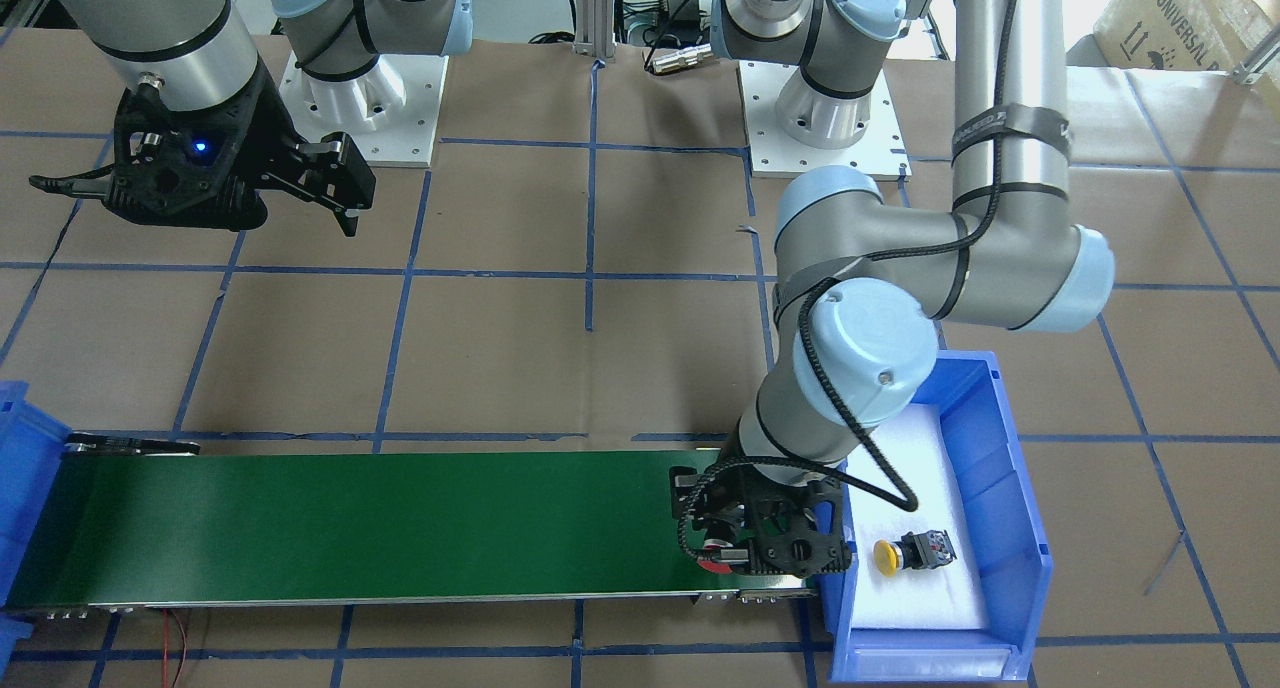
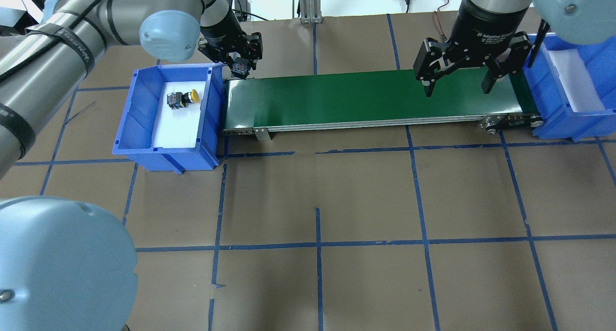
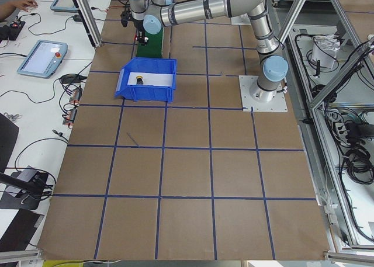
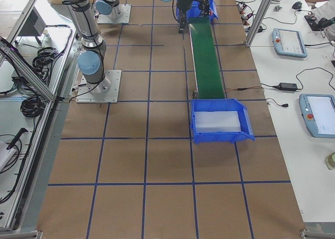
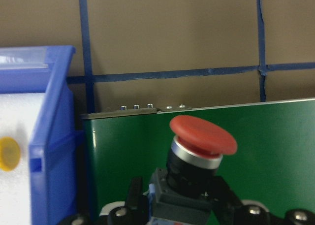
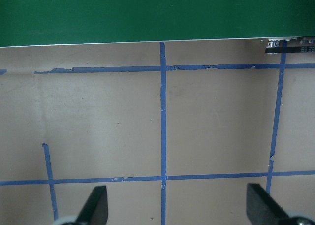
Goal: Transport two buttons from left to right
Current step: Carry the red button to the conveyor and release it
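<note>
Left wrist-mounted view: the left claw (image 5: 179,205), pointing down over the green belt (image 5: 275,151), pinches the red button (image 5: 203,141); the yellow button (image 2: 182,98) lies in the adjacent blue bin (image 2: 144,81). The right claw (image 2: 457,90) hangs spread above the counter (image 6: 211,121).

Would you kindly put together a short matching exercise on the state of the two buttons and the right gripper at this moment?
Things:
1. red button
2. yellow button
3. right gripper

States:
A. open, holding nothing
B. gripped by the left gripper above the green belt's end
C. lying on white foam in the blue bin

Pairs: 1-B, 2-C, 3-A.
</note>
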